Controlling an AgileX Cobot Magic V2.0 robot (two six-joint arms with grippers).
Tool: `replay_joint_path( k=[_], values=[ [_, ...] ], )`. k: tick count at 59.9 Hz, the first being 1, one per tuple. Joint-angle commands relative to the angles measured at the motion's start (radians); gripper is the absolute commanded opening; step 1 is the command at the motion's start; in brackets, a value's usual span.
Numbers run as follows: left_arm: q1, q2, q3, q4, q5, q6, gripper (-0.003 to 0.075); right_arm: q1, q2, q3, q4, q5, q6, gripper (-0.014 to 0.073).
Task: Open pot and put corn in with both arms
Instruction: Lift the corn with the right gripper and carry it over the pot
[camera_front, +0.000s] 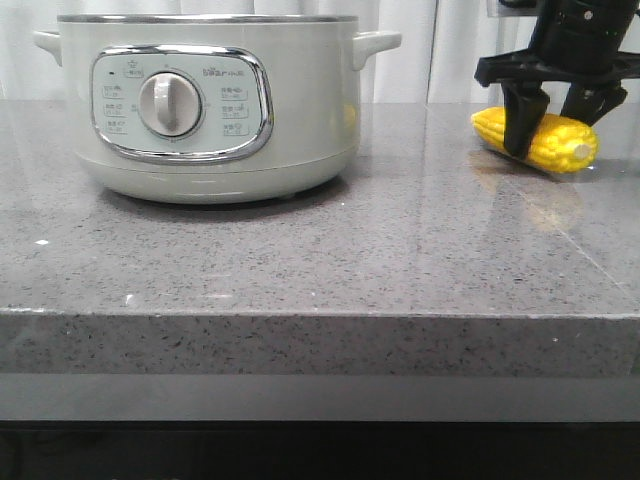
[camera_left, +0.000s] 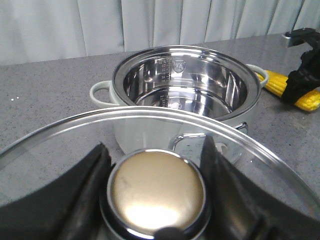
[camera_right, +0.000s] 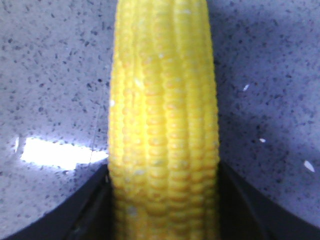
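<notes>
Pale-green pot (camera_front: 205, 100) sits lidless on the grey surface (camera_front: 320, 260); well to its right the right claw (camera_front: 552, 118) straddles the corn (camera_front: 537, 140), arm cut off above. From the left wrist, the left claw (camera_left: 156, 192) clamps the glass lid (camera_left: 150, 125) by its knob. Right wrist: fingers flank the cob, grip unclear.

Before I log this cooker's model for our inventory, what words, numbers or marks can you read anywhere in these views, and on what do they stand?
Nothing reads clearly.
Pot control panel: brand mark beside the dial, too small to read.
Control panel: setting labels on both sides of the dial, blurred.
Pot's steel inner wall: embossed crest and level marks, illegible.
Corn, lid, countertop: no text.
</notes>
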Motion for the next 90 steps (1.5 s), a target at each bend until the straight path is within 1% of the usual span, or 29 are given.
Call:
replay_joint_path(
  k=[1, 8, 14, 29, 35, 44, 60, 71, 90],
  values=[
    [0.003, -0.001, -0.038, -0.011, -0.143, -0.009, 0.0221, -0.002, -0.094, -0.070, 0.020, 0.002, 0.002, 0.0345],
    [0.003, -0.001, -0.038, -0.011, -0.143, -0.009, 0.0221, 0.005, -0.133, -0.164, 0.076, 0.050, -0.011, 0.0345],
    [0.003, -0.001, -0.038, -0.011, -0.143, -0.009, 0.0221, 0.030, -0.159, -0.228, 0.108, 0.062, -0.038, 0.0345],
    [0.003, -0.001, -0.038, -0.011, -0.143, -0.009, 0.0221, 0.149, -0.185, -0.371, 0.176, 0.040, -0.055, 0.0345],
    [0.003, -0.001, -0.038, -0.011, -0.143, -0.009, 0.0221, 0.210, -0.185, -0.381, 0.208, -0.003, -0.055, 0.0345],
    [0.003, -0.001, -0.038, -0.011, -0.143, -0.009, 0.0221, 0.294, -0.175, -0.381, 0.211, -0.063, -0.055, 0.0345],
    [0.003, -0.001, -0.038, -0.011, -0.143, -0.009, 0.0221, 0.408, -0.144, -0.381, 0.211, -0.099, -0.060, 0.0345],
    [0.003, -0.001, -0.038, -0.011, -0.143, -0.009, 0.0221, 0.441, -0.098, -0.381, 0.211, -0.100, -0.060, 0.0345],
    [0.003, -0.001, -0.038, -0.011, -0.143, -0.009, 0.0221, 0.444, -0.014, -0.380, 0.211, -0.094, -0.060, 0.0345]
  ],
)
